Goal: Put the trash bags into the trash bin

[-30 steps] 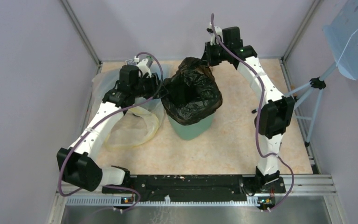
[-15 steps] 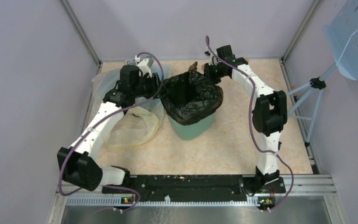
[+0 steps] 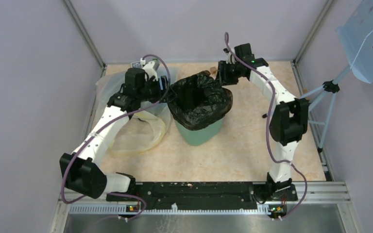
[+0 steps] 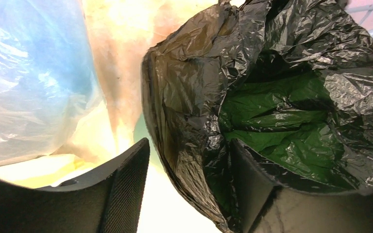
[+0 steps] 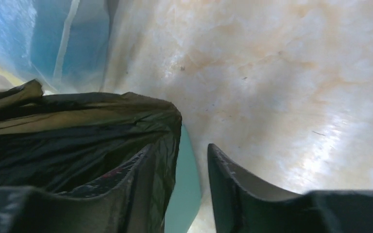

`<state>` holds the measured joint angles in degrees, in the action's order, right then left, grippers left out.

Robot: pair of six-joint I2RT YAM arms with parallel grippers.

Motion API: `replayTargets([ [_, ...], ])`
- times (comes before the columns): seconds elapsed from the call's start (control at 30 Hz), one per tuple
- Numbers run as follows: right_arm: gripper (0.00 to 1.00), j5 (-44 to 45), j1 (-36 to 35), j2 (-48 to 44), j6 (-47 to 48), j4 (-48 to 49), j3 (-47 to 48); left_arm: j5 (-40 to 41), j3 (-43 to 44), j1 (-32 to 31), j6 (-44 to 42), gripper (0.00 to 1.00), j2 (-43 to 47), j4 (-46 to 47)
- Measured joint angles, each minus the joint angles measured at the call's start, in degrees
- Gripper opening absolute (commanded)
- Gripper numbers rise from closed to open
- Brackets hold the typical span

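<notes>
Bending inward toward the trash bag (image 3: 210,107) lining the trash bin (image 3: 199,136), both arms, jaws apart.

trash bin (image 3: 199,133): rim and upper walls hidden under the trash bag (image 3: 201,99); only the lower front wall shows. clear bag (image 3: 141,131): partly hidden behind the left arm (image 3: 107,121); cut off by the left wrist view's left edge.
</notes>
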<state>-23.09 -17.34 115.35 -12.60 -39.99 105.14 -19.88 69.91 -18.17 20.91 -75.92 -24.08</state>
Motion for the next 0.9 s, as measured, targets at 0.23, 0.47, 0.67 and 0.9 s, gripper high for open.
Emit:
replayTargets([
  [0.23,0.68,5.60,2.80,-12.57,-1.38,1.01,-2.91,2.89,0.59,0.00,0.61,0.82,2.10,-0.87],
  [0.47,0.60,8.24,4.13,-29.24,-2.99,5.38,-13.11,4.57,1.14,0.37,3.98,0.62,8.26,-1.01],
  [0.67,0.50,7.17,4.39,-40.98,-7.43,9.92,-30.29,6.36,-5.55,1.77,10.16,0.48,16.04,0.26],
  [0.9,0.45,2.62,4.39,-46.53,-12.94,14.71,-43.65,4.55,-19.82,2.89,20.50,0.47,21.90,6.08],
])
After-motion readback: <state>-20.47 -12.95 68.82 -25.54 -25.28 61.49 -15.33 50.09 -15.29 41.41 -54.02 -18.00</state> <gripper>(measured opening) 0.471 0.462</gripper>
